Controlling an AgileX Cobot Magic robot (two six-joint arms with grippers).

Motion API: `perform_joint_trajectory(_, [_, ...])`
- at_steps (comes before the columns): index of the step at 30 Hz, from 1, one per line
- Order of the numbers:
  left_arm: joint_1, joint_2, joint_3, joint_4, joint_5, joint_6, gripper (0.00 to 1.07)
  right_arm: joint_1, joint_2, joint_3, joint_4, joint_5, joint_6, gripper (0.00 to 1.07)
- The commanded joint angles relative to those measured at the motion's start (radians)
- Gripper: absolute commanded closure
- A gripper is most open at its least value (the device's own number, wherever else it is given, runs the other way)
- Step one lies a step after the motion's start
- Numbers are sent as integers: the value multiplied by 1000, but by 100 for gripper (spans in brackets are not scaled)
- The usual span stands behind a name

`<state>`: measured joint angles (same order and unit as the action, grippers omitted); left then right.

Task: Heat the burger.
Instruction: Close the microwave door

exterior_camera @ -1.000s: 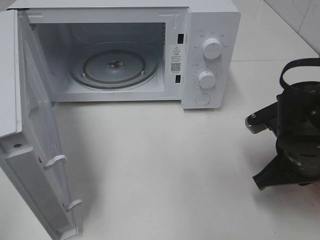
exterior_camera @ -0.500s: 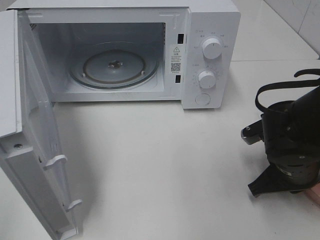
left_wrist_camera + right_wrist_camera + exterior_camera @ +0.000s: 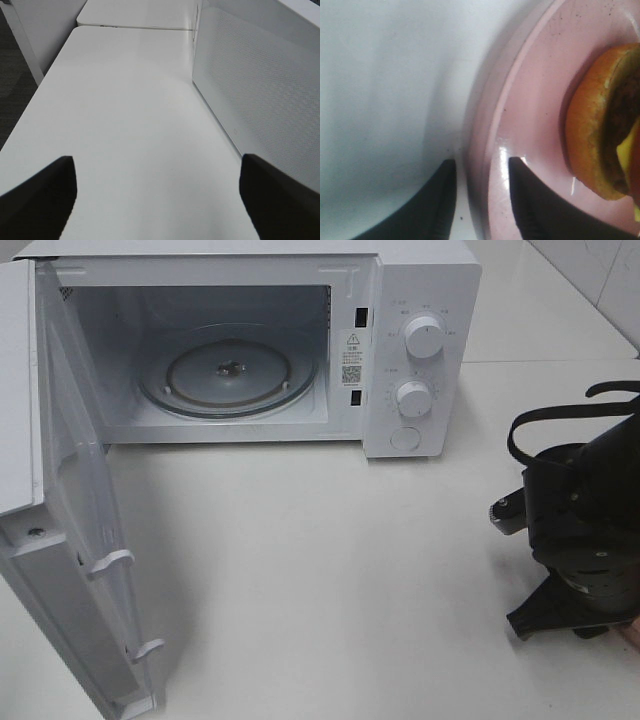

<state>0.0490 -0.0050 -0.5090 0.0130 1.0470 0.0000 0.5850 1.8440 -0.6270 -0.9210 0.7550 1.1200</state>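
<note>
Burger (image 3: pixel 600 130), glossy golden-brown bun over a dark patty and yellow cheese, lies on a smooth round pink plate (image 3: pixel 530 110). Right end effector (image 3: pixel 480 200) straddles the plate's raised rim, fingers parted. Left end effector (image 3: pixel 157 200) is spread wide above the matte white counter (image 3: pixel 125 110). Farther back, the white microwave (image 3: pixel 420 350) stands open, ribbed glass turntable (image 3: pixel 228 370) inside; its labels are too small to read.

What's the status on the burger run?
Left end effector open, idle beside microwave. Right end effector straddles pink plate rim, not clamped. Burger on plate. Microwave door open.
</note>
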Motion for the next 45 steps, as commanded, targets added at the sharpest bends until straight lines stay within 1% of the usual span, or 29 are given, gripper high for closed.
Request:
perform_joint_trajectory(1, [5,-20,4,-4,-10,0,23,-3,-94,-2,54,34,-78,52])
perform_joint_trajectory(2, [5,-20,4,-4,-10,0,23,-3,-94,-2,54,34,-78,52])
perform_joint_trajectory(3, [5,-20,4,-4,-10,0,23,-3,-143,-2,99,37,-124,49])
perform_joint_trajectory(4, [5,-20,4,-4,-10,0,23,-3,-166,-2,122,37,-150,48])
perform_joint_trajectory(5, [5,-20,4,-4,-10,0,23,-3,-166,-2,122,37,-150,48])
perform_joint_trajectory(6, [5,-20,4,-4,-10,0,23,-3,-228,-2,184,36,-223,48])
perform_joint_trajectory(7, [5,-20,4,-4,-10,0,23,-3,-228,-2,184,36,-223,48])
perform_joint_trajectory(8, [5,-20,4,-4,-10,0,23,-3,-292,-2,244,34,-292,48])
perform_joint_trajectory(9, [5,-20,4,-4,-10,0,23,-3,-292,-2,244,34,-292,48])
perform_joint_trajectory(10, [5,-20,4,-4,-10,0,23,-3,-354,-2,302,29,-372,48])
perform_joint_trajectory(11, [5,-20,4,-4,-10,0,23,-3,-389,-2,334,27,-413,47])
perform_joint_trajectory(12, [5,-20,4,-4,-10,0,23,-3,-389,-2,334,27,-413,47])
perform_joint_trajectory(13, [5,-20,4,-4,-10,0,23,-3,-453,-2,393,27,-488,45])
perform_joint_trajectory(14, [5,-20,4,-4,-10,0,23,-3,-453,-2,393,27,-488,45])
perform_joint_trajectory(16, [5,-20,4,-4,-10,0,23,-3,-551,-2,461,27,-607,38])
perform_joint_trajectory(17, [5,-20,4,-4,-10,0,23,-3,-551,-2,461,27,-607,38])
perform_joint_trajectory(19, [5,-20,4,-4,-10,0,23,-3,-684,-2,536,28,-709,28])
perform_joint_trajectory(22, [5,-20,4,-4,-10,0,23,-3,-717,-2,549,29,-727,26])
perform_joint_trajectory(24, [5,-20,4,-4,-10,0,23,-3,-833,-2,573,60,-767,27])
perform_joint_trajectory(27, [5,-20,4,-4,-10,0,23,-3,-858,-2,576,74,-775,27])
perform_joint_trajectory(29, [5,-20,4,-4,-10,0,23,-3,-947,-2,592,142,-797,28])
perform_joint_trajectory(32, [5,-20,4,-4,-10,0,23,-3,-965,-2,594,155,-800,28])
perform_joint_trajectory(34, [5,-20,4,-4,-10,0,23,-3,-1060,-2,593,211,-811,29])
perform_joint_trajectory(38, [5,-20,4,-4,-10,0,23,-3,-1126,-2,593,251,-815,29])
perform_joint_trajectory(40, [5,-20,4,-4,-10,0,23,-3,-1193,-2,594,298,-820,30])
perform_joint_trajectory(41, [5,-20,4,-4,-10,0,23,-3,-1193,-2,594,298,-820,30])
perform_joint_trajectory(42, [5,-20,4,-4,-10,0,23,-3,-1238,0,594,327,-827,30])
perform_joint_trajectory(44, [5,-20,4,-4,-10,0,23,-3,-1255,1,594,338,-829,31])
perform_joint_trajectory(45, [5,-20,4,-4,-10,0,23,-3,-1303,10,594,354,-829,31])
